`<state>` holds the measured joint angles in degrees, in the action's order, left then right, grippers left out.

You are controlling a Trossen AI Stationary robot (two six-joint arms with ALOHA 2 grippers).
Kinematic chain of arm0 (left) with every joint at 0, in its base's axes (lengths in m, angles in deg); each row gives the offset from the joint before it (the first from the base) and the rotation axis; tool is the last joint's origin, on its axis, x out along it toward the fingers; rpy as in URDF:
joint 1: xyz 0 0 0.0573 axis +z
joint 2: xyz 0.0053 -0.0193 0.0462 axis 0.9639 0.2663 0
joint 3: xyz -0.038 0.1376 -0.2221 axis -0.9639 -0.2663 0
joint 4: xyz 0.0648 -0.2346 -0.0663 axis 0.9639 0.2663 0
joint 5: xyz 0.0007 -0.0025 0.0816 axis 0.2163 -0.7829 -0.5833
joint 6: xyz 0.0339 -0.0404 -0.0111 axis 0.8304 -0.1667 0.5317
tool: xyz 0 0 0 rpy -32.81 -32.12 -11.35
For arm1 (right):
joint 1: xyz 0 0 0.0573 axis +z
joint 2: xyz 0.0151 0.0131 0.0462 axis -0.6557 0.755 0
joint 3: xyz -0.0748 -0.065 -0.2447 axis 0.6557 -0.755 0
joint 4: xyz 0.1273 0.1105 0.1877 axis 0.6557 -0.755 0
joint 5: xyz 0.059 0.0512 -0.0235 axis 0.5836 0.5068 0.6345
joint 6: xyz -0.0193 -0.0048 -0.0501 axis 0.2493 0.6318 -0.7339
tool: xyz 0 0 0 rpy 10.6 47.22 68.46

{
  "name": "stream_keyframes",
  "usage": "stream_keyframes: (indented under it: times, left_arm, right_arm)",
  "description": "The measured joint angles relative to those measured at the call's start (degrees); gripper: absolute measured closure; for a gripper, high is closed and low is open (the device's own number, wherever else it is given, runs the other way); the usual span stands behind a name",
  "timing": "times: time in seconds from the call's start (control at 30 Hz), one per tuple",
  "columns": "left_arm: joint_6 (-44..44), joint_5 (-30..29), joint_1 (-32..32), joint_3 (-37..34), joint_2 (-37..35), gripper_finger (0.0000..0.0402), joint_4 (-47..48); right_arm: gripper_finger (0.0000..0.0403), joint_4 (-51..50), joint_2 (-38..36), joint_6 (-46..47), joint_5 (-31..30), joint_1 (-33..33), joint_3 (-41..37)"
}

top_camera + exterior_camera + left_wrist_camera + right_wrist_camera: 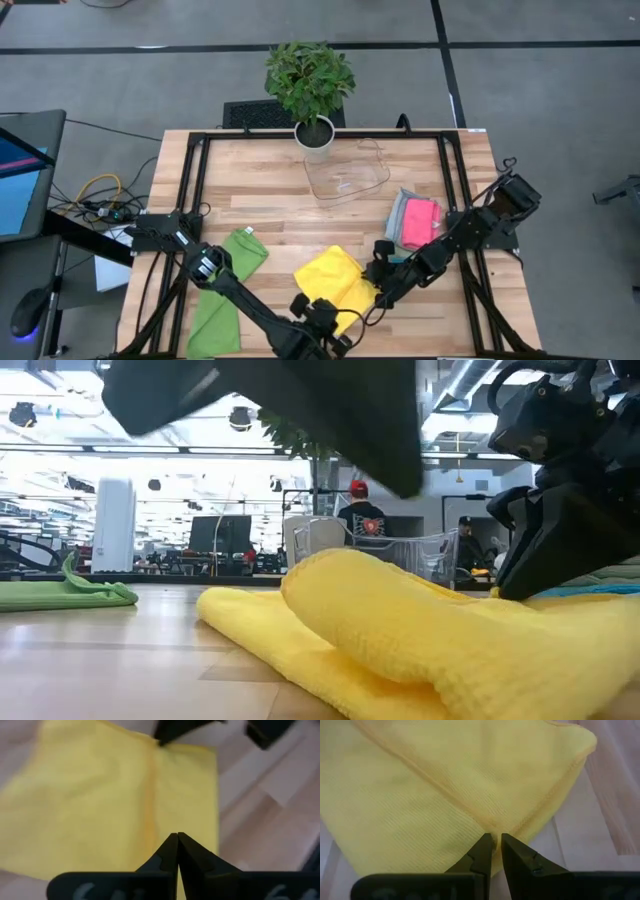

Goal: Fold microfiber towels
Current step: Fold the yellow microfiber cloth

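- Two grippers are shown at the yellow towel (335,280), which lies partly folded on the table (270,205) near the middle of its front edge.
- The left gripper (322,322) is held at the towel's front side, its fingers clenched together with no gap — in the left wrist view (177,851) the tips meet above the cloth, and no fold is seen between them.
- The right gripper (382,290) is placed at the towel's right edge; its fingers (482,851) are nearly closed, a narrow gap remaining, and the hem appears pinched between them.
- A green towel (226,290) is laid near the front left corner — well apart from the yellow one.
- A pink towel (421,222) is stacked on a grey one (398,212) near the right edge.
- A clear tray (346,175) and a potted plant (311,90) are set towards the back edge.
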<state>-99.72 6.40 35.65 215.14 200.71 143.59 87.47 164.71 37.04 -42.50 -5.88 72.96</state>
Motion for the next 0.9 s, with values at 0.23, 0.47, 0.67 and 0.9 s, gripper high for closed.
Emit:
stream_keyframes:
  times: [0.23,0.47,0.67,0.9]
  left_arm:
    - [-4.4,-2.0,0.0,2.6,-0.1,0.0401,5.1]
    - [-5.2,-1.6,-2.1,-2.4,-0.1,0.0401,-5.7]
    - [-6.6,-0.1,-3.7,-6.9,0.3,0.0401,-10.8]
    - [-11.5,-0.6,-4.3,-10.5,0.3,0.0401,-10.8]
  right_arm:
    - [0.0335,-0.5,-6.4,0.1,-0.1,0.0,0.0]
    - [0.0335,-1.6,-12.3,1.1,-0.9,0.7,0.0]
    - [0.0335,-1.4,-11.9,1.5,-0.7,3.8,0.0]
    - [0.0335,3.8,-5.3,2.6,0.3,6.1,0.0]
